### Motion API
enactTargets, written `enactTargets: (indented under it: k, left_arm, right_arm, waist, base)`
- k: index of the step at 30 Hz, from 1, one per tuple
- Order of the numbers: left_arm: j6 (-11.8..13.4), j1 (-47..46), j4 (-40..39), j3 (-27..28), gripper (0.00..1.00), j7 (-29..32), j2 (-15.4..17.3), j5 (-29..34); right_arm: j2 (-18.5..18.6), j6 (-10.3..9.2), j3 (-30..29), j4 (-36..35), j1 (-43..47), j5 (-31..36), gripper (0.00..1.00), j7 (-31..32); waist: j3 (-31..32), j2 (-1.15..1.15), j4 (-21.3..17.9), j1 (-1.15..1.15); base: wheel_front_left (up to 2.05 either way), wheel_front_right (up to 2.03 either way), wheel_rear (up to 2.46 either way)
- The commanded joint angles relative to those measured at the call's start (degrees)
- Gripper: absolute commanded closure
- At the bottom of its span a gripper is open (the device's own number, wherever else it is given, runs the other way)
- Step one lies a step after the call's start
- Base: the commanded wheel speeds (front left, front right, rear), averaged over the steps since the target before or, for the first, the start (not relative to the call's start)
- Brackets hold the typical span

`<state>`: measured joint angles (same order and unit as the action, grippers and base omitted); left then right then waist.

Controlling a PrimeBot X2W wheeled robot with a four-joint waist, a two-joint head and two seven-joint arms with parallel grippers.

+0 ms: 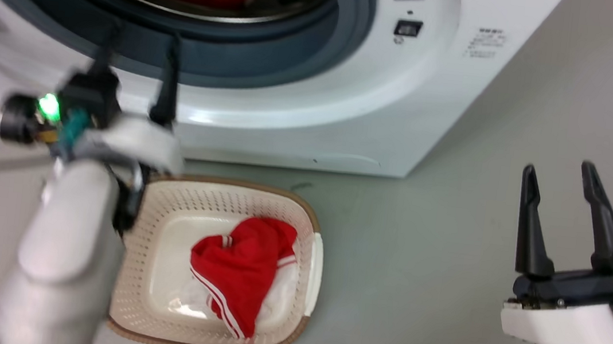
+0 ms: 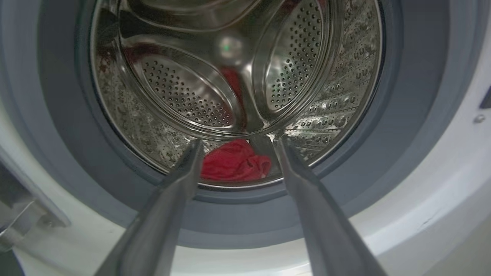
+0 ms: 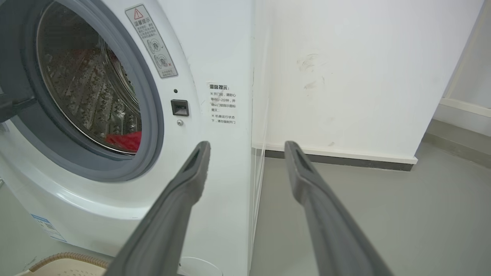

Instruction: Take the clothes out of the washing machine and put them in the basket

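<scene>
My left gripper [image 1: 142,43], spread wide, points into the washing machine [image 1: 349,102], where one crumpled red garment [image 2: 234,163] lies low in the perforated steel drum [image 2: 180,96]. The other red garment [image 1: 240,271], white-striped, sits in the perforated cream basket [image 1: 235,186] nearer me. My right gripper [image 1: 558,172] gapes empty at right.

Bright even light; left gripper [image 1: 145,41] blurred; glare inside washing machine [image 2: 180,96].

Red garment [image 1: 242,268] crumpled in basket [image 1: 205,198], 3 o'clock side. Second garment [image 2: 234,161] at 6 o'clock in washing machine drum [image 2: 172,96].
</scene>
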<state>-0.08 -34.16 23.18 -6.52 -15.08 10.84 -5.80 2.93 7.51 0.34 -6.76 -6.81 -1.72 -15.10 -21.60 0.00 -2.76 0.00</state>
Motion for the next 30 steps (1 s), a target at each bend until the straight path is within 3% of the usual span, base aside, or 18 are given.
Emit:
enactTargets:
  k: [1, 14, 30]
  left_arm:
    - [-0.3, -2.8, 2.1, 0.4, 0.0, 0.0, 0.8, 0.0]
    - [-4.4, -36.5, 25.6, -2.7, 0.0, 7.9, 8.3, 3.9]
    - [-7.3, -65.3, 41.1, -10.8, 0.0, 30.9, 13.8, 5.4]
  right_arm:
    - [-0.1, -0.04, 0.1, -0.2, -1.2, -0.7, 0.0, -0.1]
    - [-0.1, -0.04, 0.8, -1.3, -7.5, -4.8, 0.0, -0.1]
    - [-0.1, -0.04, -0.3, -3.5, -11.3, -9.0, 0.0, -0.1]
  waist:
    - [-3.5, 0.0, -2.7, 0.0]
    - [-16.6, 0.0, -10.5, 0.0]
    - [-28.2, 0.0, -15.1, 0.0]
  base:
    - [0.0, 0.0, 0.0]
    - [0.0, 0.0, 0.0]
    - [0.0, 0.0, 0.0]
